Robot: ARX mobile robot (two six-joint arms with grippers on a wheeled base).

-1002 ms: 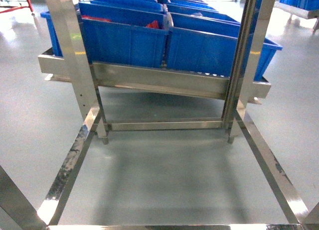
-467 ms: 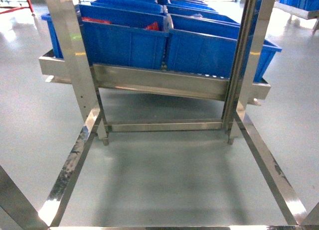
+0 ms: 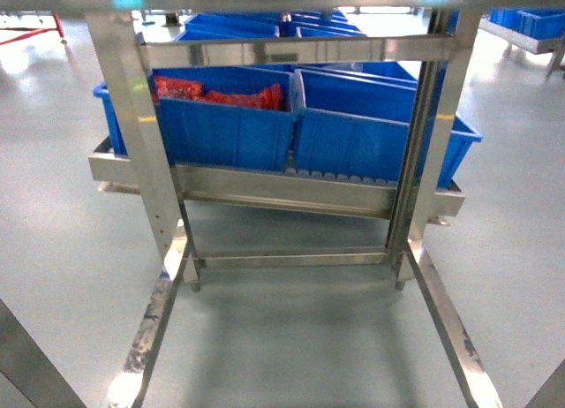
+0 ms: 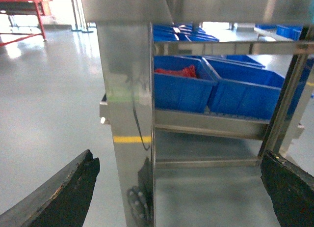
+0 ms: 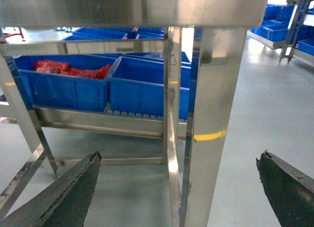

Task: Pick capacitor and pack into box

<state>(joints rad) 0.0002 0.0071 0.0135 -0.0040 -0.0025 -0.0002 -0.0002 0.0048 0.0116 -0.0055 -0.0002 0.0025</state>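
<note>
Neither the capacitor nor the box shows in any view. My left gripper (image 4: pixel 177 158) is open; its dark fingers (image 4: pixel 68 192) sit at the bottom corners of the left wrist view, either side of a steel post (image 4: pixel 130 114), with nothing between them. In the right wrist view my right gripper (image 5: pixel 180 156) is also open and empty, its fingers (image 5: pixel 287 187) spread wide before another steel post (image 5: pixel 211 114). No gripper appears in the head view.
A steel rack (image 3: pixel 265 185) carries blue bins (image 3: pixel 353 134); the left bin (image 3: pixel 221 130) holds red packets (image 3: pixel 212 94). Upright posts (image 3: pixel 132 134) and floor rails (image 3: pixel 446 320) frame the grey floor. A steel crossbar (image 3: pixel 291 50) runs overhead. More blue bins (image 5: pixel 274 28) stand far right.
The head view has risen: the bins look smaller and lower, a crossbar and top beam have come into view, and the red packets show more.
</note>
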